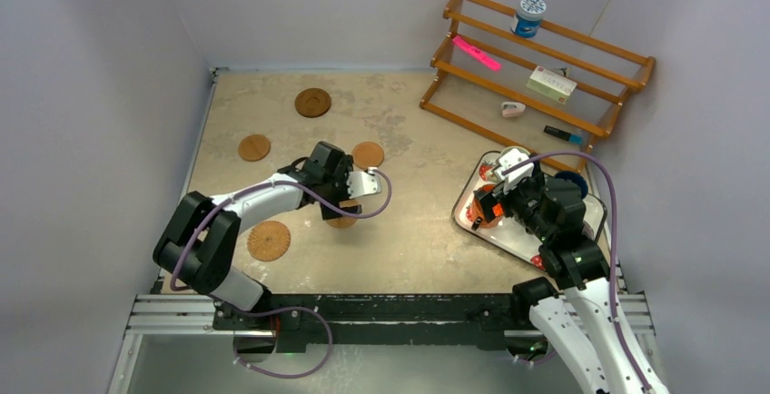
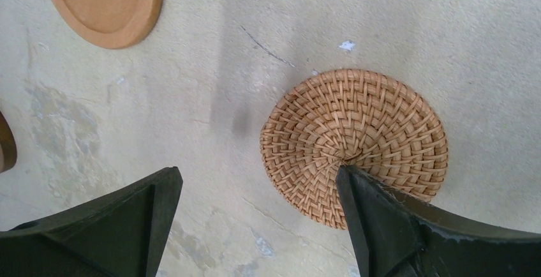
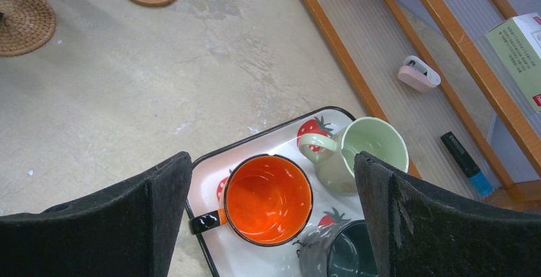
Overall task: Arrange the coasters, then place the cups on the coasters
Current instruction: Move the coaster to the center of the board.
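**Mia:** Where is the left gripper (image 2: 255, 175)?

**Ben:** Over the middle of the table (image 2: 446, 34). Its jaws are wide open and hold nothing. One finger tip is over the woven coaster (image 2: 354, 136). The other is over bare table. I can't tell if it touches.

**Mia:** How would that coaster feel?

**Ben:** Light and thin, I think, and a bit stiff. It looks rough, so it should not slip. But it lies flat, so it is hard to get under. I would pinch it at the edge.

**Mia:** Are there more?

**Ben:** A smooth brown coaster (image 2: 105, 2) lies farther back, apart from it.

**Mia:** And the cups?

**Ben:** They stand on the strawberry tray (image 3: 205, 181) on the right side. The right gripper (image 3: 273, 159) hangs above them, jaws wide open and empty. The orange cup (image 3: 268, 199) is right under it. The green cup (image 3: 370, 149) is just beside that one, farther back.

**Mia:** Are they hard to hold?

**Ben:** The orange cup looks shiny, so it may slip, and it could break. I would put one finger inside the rim and one outside. The cups stand close, so there is little room.
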`<control>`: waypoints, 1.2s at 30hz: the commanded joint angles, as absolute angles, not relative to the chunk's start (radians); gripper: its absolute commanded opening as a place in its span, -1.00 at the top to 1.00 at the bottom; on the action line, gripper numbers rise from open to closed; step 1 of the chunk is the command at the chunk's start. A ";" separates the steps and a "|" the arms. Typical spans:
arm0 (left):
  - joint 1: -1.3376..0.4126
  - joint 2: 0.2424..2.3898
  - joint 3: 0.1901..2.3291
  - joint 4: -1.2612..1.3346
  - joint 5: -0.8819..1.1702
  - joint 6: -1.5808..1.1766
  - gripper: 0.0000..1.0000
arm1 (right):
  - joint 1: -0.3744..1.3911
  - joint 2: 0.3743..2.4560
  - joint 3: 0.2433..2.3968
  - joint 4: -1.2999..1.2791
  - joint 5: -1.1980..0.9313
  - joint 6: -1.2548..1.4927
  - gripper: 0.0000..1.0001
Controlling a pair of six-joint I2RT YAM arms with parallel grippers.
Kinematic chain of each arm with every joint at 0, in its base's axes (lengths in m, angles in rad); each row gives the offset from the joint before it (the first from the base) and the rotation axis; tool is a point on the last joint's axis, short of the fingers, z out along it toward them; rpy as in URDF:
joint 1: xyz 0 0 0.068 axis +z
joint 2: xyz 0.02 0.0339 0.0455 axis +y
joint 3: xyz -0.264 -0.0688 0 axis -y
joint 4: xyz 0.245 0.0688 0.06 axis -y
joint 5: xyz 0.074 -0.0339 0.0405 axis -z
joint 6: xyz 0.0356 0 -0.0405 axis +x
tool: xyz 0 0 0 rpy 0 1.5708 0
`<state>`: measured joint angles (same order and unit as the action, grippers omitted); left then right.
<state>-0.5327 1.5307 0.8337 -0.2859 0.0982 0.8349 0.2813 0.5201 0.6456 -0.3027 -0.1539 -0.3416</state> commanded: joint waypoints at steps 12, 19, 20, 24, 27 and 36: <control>-0.537 1.438 0.831 -0.358 0.123 0.866 -1.00 | 0.285 0.509 0.648 -0.299 -0.181 -0.349 -0.98; -0.538 1.433 0.843 -0.338 0.114 0.855 -1.00 | 0.286 0.507 0.649 -0.299 -0.184 -0.349 -0.98; -0.538 1.436 0.842 -0.320 0.114 0.850 -1.00 | 0.285 0.508 0.647 -0.299 -0.185 -0.350 -0.98; -0.537 1.479 0.863 -0.319 0.137 0.834 -1.00 | 0.285 0.506 0.647 -0.301 -0.185 -0.349 -0.98; -0.538 1.506 0.861 -0.320 0.138 0.844 -1.00 | 0.285 0.504 0.647 -0.301 -0.186 -0.349 -0.98; -0.538 1.487 0.820 -0.353 0.110 0.888 -1.00 | 0.285 0.514 0.648 -0.298 -0.182 -0.349 -0.98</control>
